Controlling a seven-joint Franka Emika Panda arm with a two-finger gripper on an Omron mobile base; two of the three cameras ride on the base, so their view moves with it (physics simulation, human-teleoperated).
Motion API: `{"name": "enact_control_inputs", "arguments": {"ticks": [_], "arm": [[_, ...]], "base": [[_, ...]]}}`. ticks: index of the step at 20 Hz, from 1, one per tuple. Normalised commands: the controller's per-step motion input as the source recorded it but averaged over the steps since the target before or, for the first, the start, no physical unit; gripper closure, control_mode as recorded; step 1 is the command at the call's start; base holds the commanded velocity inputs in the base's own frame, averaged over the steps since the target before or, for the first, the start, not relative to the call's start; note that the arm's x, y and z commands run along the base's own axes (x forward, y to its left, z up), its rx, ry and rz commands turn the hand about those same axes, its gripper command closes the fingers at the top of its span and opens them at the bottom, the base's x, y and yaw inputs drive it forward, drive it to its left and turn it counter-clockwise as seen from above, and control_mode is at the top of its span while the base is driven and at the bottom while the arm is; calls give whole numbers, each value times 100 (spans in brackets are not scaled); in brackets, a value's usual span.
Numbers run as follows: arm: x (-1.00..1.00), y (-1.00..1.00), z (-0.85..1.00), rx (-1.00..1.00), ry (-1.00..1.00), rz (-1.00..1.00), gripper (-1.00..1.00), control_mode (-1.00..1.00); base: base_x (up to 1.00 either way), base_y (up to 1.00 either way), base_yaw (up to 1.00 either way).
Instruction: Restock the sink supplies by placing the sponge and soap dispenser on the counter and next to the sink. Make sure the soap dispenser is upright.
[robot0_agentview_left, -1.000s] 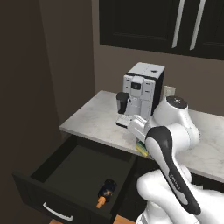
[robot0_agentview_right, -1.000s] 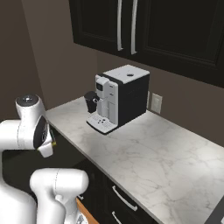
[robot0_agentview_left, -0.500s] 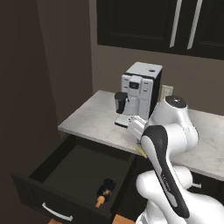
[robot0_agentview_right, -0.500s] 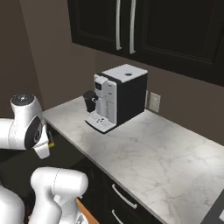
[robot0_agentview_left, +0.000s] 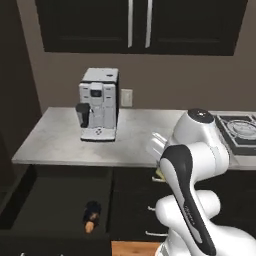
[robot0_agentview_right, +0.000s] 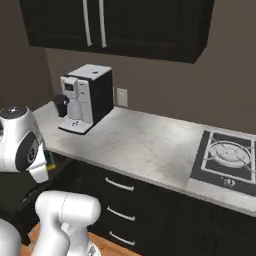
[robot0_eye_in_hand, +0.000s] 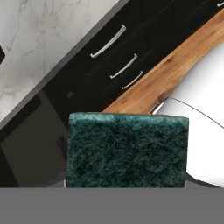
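Marbled grey-white stone forms the bench (robot0_agentview_left: 130, 135), a long worktop over dark cabinets with slim silver drawer handles (robot0_agentview_right: 119, 183). Coffee machine (robot0_agentview_left: 98, 104), white and black, stands upright on the bench toward its left end, close to the back wall. Wall outlet (robot0_agentview_left: 126, 97), pale, is set in the brown wall just right of the machine. Black upper cabinets (robot0_agentview_left: 135, 24) with two vertical silver handles hang above. Stove top (robot0_agentview_right: 227, 161), dark with ringed burners, is set flush into the bench at the right end, well apart from the coffee machine. Open drawer (robot0_agentview_left: 55, 200), black inside, projects below the bench's left end. Soap dispenser (robot0_agentview_left: 91, 216), black body with orange top, lies on its side on the drawer floor. Wood floor (robot0_eye_in_hand: 175, 65), warm brown, runs along the foot of the cabinets in the hand view. Sponge (robot0_eye_in_hand: 127, 149), green scrub face toward the hand camera, sits close up at the bottom of that view, off the bench and in front of the cabinet fronts; a sliver of yellow and green also shows beside the arm (robot0_agentview_right: 49, 158). Jaws are holding the sponge.
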Motion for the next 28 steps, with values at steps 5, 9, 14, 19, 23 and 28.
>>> {"name": "enact_control_inputs", "arguments": {"ticks": [5,9,14,19,23,28], "arm": [[0,0,0,0,0,0,100,100],[0,0,0,0,0,0,100,100],[0,0,0,0,0,0,100,100],[0,0,0,0,0,0,100,100],[0,0,0,0,0,0,100,100],[0,0,0,0,0,0,100,100]], "base": [[-1,-24,-84],[0,-21,-89],[0,-30,-88],[13,-35,-84],[21,-46,-79],[20,-43,-80]]}}
